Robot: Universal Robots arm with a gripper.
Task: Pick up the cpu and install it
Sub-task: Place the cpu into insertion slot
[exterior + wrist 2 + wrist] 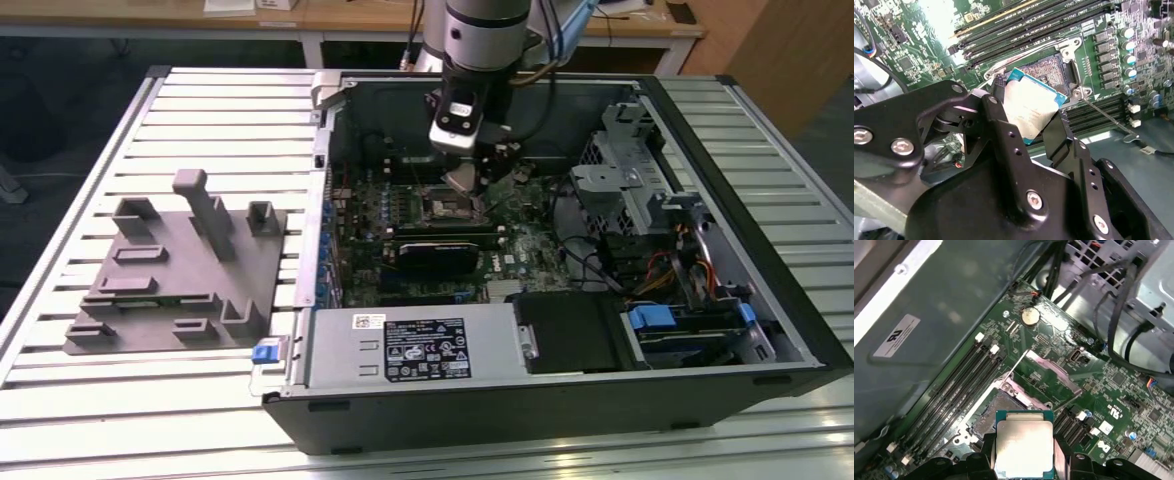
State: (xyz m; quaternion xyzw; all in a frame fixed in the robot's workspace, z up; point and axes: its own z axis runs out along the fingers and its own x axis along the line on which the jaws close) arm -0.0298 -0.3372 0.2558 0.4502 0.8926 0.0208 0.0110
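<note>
Black pincer (1030,120) grips small flat square silvery-topped cpu (1024,445) by two edges, poised over open black motherboard socket (996,412) inside dark computer case (534,420).

**Clamped and pointing down**

Your arm (483,35) enters at the top of the exterior view and stands close to vertical, with the wrist aimed downward. Your gripper (467,178) is at the arm's low end. In the second wrist view, its two black fingers (1004,135) are drawn in toward each other, one on each side of the cpu (1024,445). Both wrist views show the fingertips pressed against opposite edges of the chip, which is pinched between them.
</note>
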